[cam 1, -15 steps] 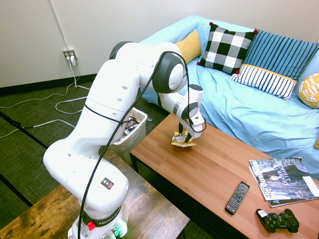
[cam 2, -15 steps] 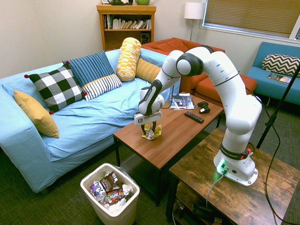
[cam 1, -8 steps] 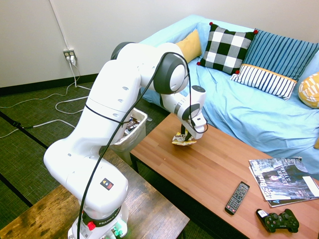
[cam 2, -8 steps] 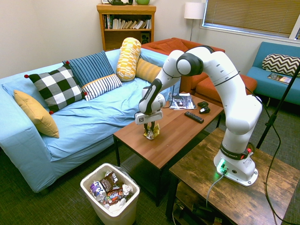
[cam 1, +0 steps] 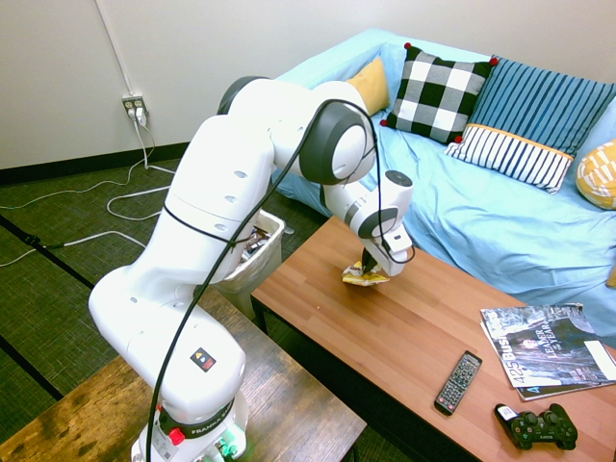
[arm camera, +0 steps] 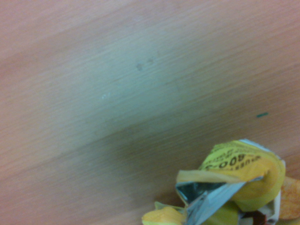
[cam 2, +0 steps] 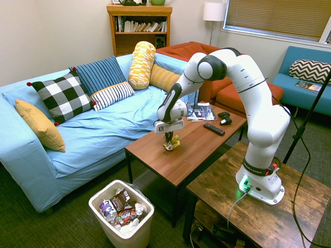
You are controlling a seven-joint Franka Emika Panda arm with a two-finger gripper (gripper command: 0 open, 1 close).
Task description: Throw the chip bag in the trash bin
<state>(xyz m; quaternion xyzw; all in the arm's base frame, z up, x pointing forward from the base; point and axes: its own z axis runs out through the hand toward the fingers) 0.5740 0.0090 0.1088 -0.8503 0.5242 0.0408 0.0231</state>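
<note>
The chip bag (cam 1: 364, 278) (cam 2: 172, 143), yellow and crumpled, hangs pinched in my gripper (cam 1: 370, 267) (cam 2: 169, 138), right at the surface of the wooden coffee table (cam 1: 414, 327) (cam 2: 194, 152) near its end. Whether the bag touches the wood I cannot tell. The wrist view shows the bag's (arm camera: 234, 187) crinkled yellow foil close over the wood grain. The trash bin (cam 1: 256, 270) (cam 2: 124, 235), whitish-beige and holding several wrappers, stands on the carpet below the table's end, partly hidden by my arm in the first exterior view.
On the far part of the table lie a remote (cam 1: 458, 382) (cam 2: 213, 129), a magazine (cam 1: 544, 363) (cam 2: 200, 111) and a black game controller (cam 1: 536, 427) (cam 2: 224, 119). A blue sofa (cam 1: 462, 212) (cam 2: 93, 129) with cushions runs along the table's long side.
The gripper, now shut on the bag, has shifted a little along the table away from its bin-side end, and the wrist has turned; the bag looks more crumpled.
</note>
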